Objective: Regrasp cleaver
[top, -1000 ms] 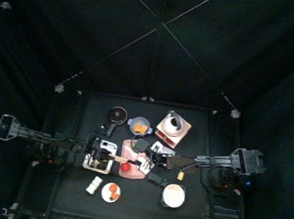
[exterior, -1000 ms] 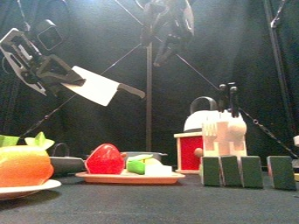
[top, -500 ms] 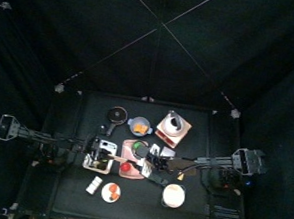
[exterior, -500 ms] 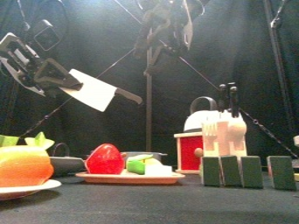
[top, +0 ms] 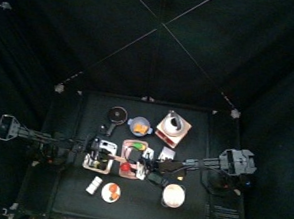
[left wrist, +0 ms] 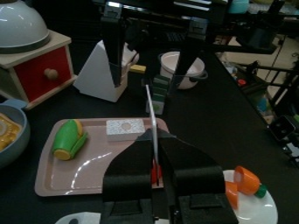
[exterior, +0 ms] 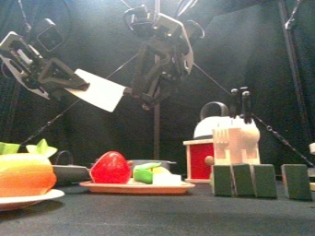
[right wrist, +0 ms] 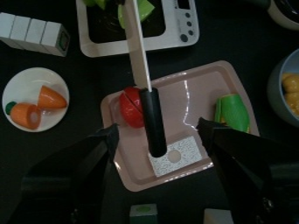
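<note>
The cleaver (exterior: 101,89) has a white blade and a black handle and hangs level, high above the table. My left gripper (exterior: 64,81) is shut on the blade's end; in the left wrist view (left wrist: 152,162) the blade (left wrist: 149,131) runs edge-on away from the jaws. My right gripper (exterior: 150,78) is open and hangs at the handle. In the right wrist view (right wrist: 158,131) the black handle (right wrist: 152,122) lies between its spread jaws, not gripped. In the top view both grippers meet over the table's middle (top: 128,160).
Below lie a pink tray (right wrist: 205,79) with a red strawberry (right wrist: 128,103) and a green piece (right wrist: 233,109), and a plate with carrot (right wrist: 35,101). A red toy stove and a knife block (exterior: 240,138) stand at the right.
My right arm has swung in from the right and come down to the cleaver's handle, jaws open. My left gripper keeps the cleaver nearly still.
</note>
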`<state>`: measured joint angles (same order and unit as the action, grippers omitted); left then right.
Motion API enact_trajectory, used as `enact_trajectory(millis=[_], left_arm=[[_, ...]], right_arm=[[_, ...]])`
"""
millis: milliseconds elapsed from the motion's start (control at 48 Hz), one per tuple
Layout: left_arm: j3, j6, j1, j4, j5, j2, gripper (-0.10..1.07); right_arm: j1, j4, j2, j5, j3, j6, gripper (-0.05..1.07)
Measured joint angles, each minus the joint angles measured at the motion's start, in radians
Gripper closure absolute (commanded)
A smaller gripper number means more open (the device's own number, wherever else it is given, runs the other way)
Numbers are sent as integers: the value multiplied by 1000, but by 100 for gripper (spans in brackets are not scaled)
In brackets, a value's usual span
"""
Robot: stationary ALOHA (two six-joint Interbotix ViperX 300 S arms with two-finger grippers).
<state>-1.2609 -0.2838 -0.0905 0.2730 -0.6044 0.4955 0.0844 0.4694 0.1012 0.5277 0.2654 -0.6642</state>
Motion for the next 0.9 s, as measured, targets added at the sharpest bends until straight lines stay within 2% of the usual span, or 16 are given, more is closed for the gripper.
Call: enact_trajectory(millis=[104,229,375,542,708,896], left_arm=[[0,2,0,-12,0,0,60],[0,6,0,-21,0,2,60],[0,2,21,-43,3,29,60],[-23,41,92,-183,29,40,60],[-14,183,204,-374,41,26,60],[12,334,302,-591,25,-71,60]], right_arm=[[0,8,0,-3,0,0,33],[0,11,0,-5,5,6,59],[2,29,-3,-12,15,5,80],[2,67,-32,-15,29,28,80],[2,55,-60,-38,64,29,80],[2,43,-61,-69,104,31,80]])
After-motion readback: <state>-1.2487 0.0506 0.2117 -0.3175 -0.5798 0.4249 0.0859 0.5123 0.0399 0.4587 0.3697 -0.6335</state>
